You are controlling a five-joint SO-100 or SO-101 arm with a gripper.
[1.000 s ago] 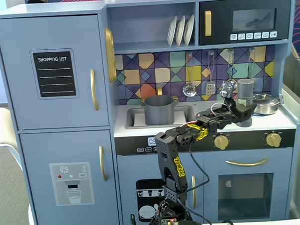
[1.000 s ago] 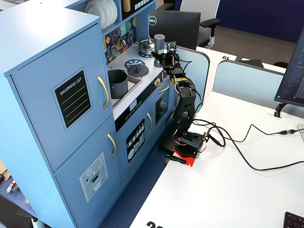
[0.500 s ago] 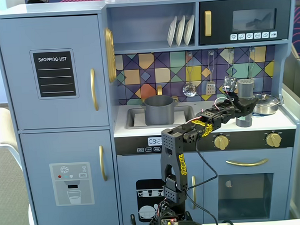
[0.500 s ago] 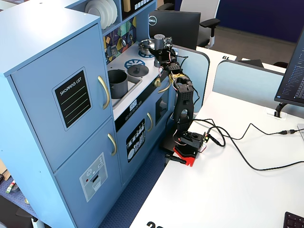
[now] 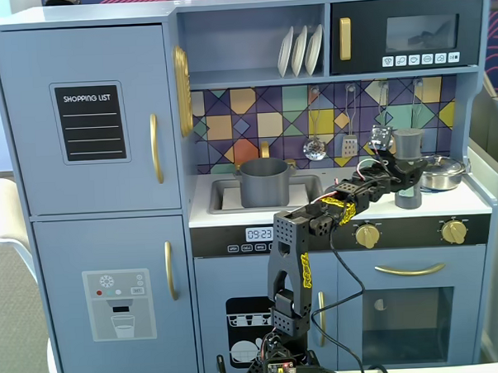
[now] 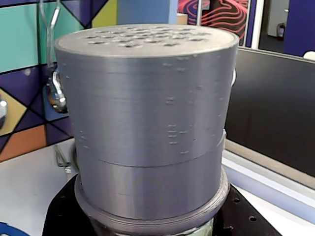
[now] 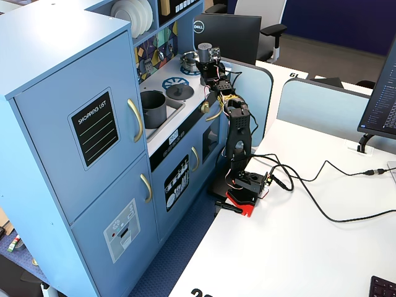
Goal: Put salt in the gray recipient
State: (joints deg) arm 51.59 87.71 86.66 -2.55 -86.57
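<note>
One toy kitchen [image 5: 93, 201]; gray pot [image 5: 264, 182] sits in its sink, well left of the stove. Hand [image 5: 407, 178] clenched on salt shaker [image 5: 408, 167], held upright over stovetop beside steel pan [image 5: 441, 172].

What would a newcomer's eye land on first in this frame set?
The tall dark gray cylindrical salt shaker fills the wrist view, its perforated top facing up. In a fixed view, the black arm's end effector grips it above the right side of the blue toy kitchen's counter. The matte gray cylindrical pot sits in the sink at centre.
</note>
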